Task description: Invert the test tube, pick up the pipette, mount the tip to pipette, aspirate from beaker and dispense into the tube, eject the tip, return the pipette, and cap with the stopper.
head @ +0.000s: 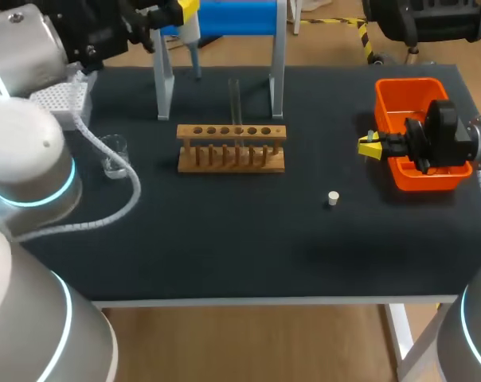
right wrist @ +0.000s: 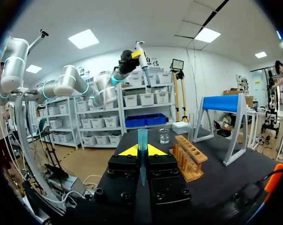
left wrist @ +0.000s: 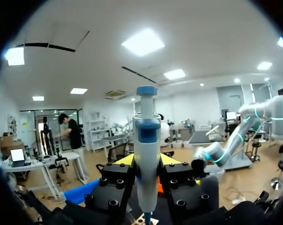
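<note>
Fingers of your left gripper are clamped on the pipette from two sides, with the yellow tips showing just behind its barrel. The pipette's long axis runs across those fingers. It stands close to upright, with the blue plunger button at the top and the narrow nose pointing down. Its body is pale grey-white with a blue band below the plunger. From the head view you find it held in the air over the table's far edge, slightly slanted, with the nose hanging beside the left leg of the blue stand.

Your right gripper has its yellow tips pinched on a pipette tip. The tip is a slim translucent teal cone that stands upright, with the wide open end up and the point down. That gripper hovers at the near-left side of the orange bin, well apart from the pipette, and its fingers point toward the middle of the table.

Between the two grippers sits the wooden rack, with one clear test tube standing upright in it. A small white stopper lies on the dark mat to the right of the rack and nearer to you, apart from everything else. The glass beaker stands to the left of the rack, and the white tip box lies beyond it, near your left arm
</note>
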Motion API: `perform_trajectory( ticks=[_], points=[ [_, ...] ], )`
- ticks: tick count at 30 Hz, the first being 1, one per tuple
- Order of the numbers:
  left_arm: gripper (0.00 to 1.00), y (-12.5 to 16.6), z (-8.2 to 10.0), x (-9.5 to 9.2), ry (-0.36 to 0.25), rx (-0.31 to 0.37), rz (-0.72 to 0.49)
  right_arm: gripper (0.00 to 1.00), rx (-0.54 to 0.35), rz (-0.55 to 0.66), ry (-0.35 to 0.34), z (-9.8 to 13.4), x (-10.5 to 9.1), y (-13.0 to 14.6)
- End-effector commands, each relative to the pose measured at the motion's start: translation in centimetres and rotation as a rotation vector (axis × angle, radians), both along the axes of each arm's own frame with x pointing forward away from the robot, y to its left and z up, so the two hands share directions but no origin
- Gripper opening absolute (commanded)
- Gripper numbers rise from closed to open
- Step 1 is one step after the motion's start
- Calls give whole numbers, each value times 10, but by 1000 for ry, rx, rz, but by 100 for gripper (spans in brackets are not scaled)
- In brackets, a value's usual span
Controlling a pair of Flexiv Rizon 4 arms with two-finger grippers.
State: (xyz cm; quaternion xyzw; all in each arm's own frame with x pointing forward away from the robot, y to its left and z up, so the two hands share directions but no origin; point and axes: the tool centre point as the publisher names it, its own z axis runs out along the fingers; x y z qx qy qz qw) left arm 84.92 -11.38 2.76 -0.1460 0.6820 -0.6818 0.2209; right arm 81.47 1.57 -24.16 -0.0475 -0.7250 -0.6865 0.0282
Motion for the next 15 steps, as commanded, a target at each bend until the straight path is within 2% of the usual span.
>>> perform_trajectory(
  ticks=[1,8,10,15],
  points=[
    [0,9,-2,-5,41,123,-1095,0,-2,0,0,1,-1,-1],
    [0,10,-6,-14,62,136,-1122,0,-2,0,0,1,-1,-1],
    [0,9,-7,-15,67,160,-1066,0,-2,0,0,1,-1,-1],
    [0,9,-7,-15,67,160,-1066,0,-2,0,0,1,-1,-1]
  ],
)
